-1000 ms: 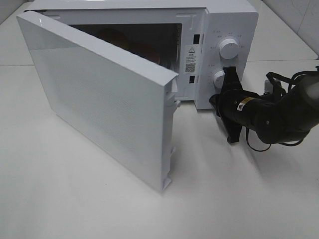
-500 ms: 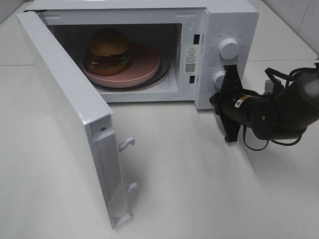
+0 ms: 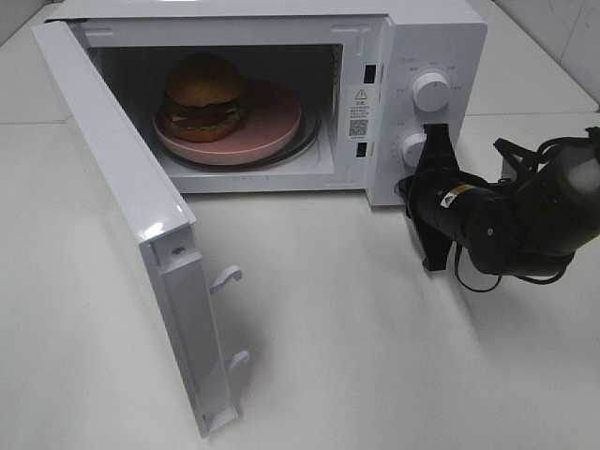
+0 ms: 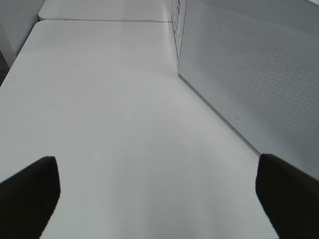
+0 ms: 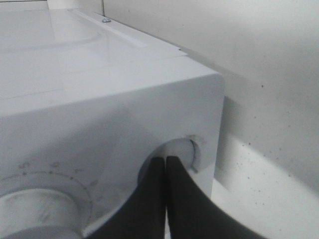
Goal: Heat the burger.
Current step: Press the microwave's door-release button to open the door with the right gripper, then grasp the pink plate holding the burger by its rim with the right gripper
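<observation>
Passage into the microwave point(image 3: 375, 37) cavity is left unobstructed from the near side. The left is closed off by the open door point(image 3: 122, 187), swung out toward the near edge. Inside, the floor is largely occupied by the pink dish point(image 3: 281, 117) and burger point(image 3: 203, 94). The lower knob point(image 3: 410, 148) is screened by the right gripper point(image 5: 166, 162).

White microwave point(image 3: 427, 42); door point(image 4: 259, 74) finely dotted. Golden-tan, brown-layered burger point(image 3: 203, 96) on pink dish point(image 3: 272, 117). Black right gripper point(image 3: 434, 155).

White table point(image 3: 394, 375) is carrying one white microwave point(image 3: 459, 47), sitting toward the back, door point(image 3: 112, 178) standing wide open.
</observation>
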